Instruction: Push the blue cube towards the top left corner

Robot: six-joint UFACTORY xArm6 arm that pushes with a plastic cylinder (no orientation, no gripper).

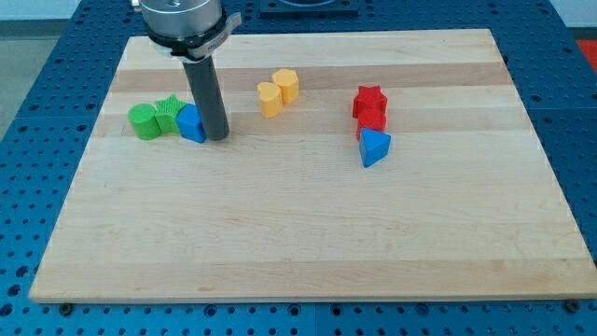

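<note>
Blue cube (191, 123) sits in the board's upper left part, touching our tip (216, 137), which stands at its 3 o'clock. We have no fingers to open or clench, only this rod pressed against the cube's side. A green star (170, 113) touches the cube at about 10 o'clock, with a green round block (144, 121) beside it, so they lie in the way toward the top left corner of the wooden board (308, 243). We judge that the tip belongs nearer 5 o'clock of the cube to drive it up and left.
</note>
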